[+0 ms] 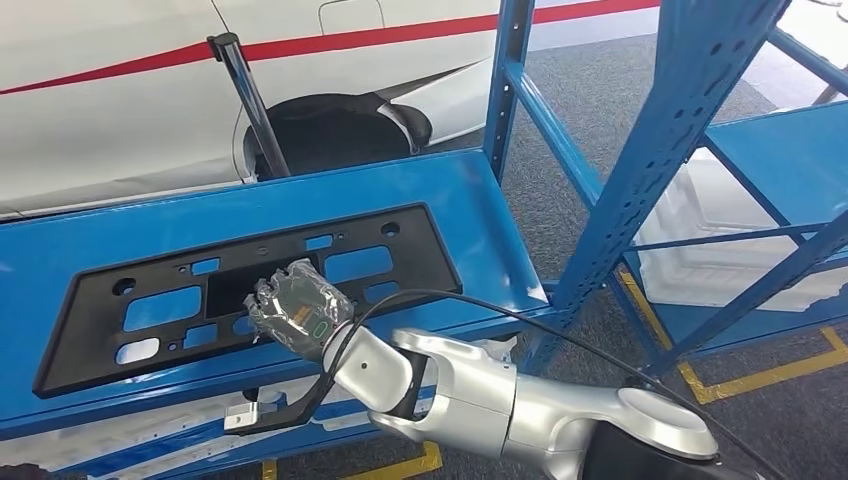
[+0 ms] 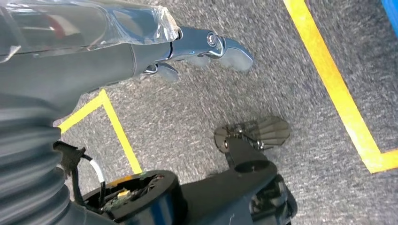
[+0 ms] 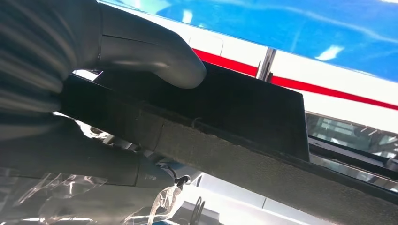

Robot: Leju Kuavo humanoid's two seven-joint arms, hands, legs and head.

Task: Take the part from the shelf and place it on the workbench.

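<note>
We see the black part (image 1: 250, 285), a long flat panel with rectangular cut-outs and round holes, held above the blue shelf (image 1: 470, 200) with its long side running along the shelf's front edge. Our right hand (image 1: 298, 305), wrapped in clear plastic film, reaches in from below on its silver arm (image 1: 520, 405) and sits at the part's near edge, about midway along it. In the right wrist view the thick grey thumb (image 3: 159, 58) lies on one face of the black panel (image 3: 244, 117) while the darker fingers (image 3: 94, 164) lie against the other face, so the hand is clamped on the part's edge. The part is raised clear of the shelf.

Our left hand (image 2: 187, 49) hangs over grey carpet (image 2: 281, 84) marked with yellow tape lines (image 2: 328, 75). It holds nothing, and its metal fingers are open.

Behind the shelf stands a white car body (image 1: 120, 100) with a red stripe and a dark wheel arch. A black pole (image 1: 250, 105) leans in front of it. To the right, blue uprights (image 1: 660, 150) frame a further shelf bay with a white moulded piece (image 1: 710, 250) on a lower level. A black cable (image 1: 560, 325) runs along the right arm
</note>
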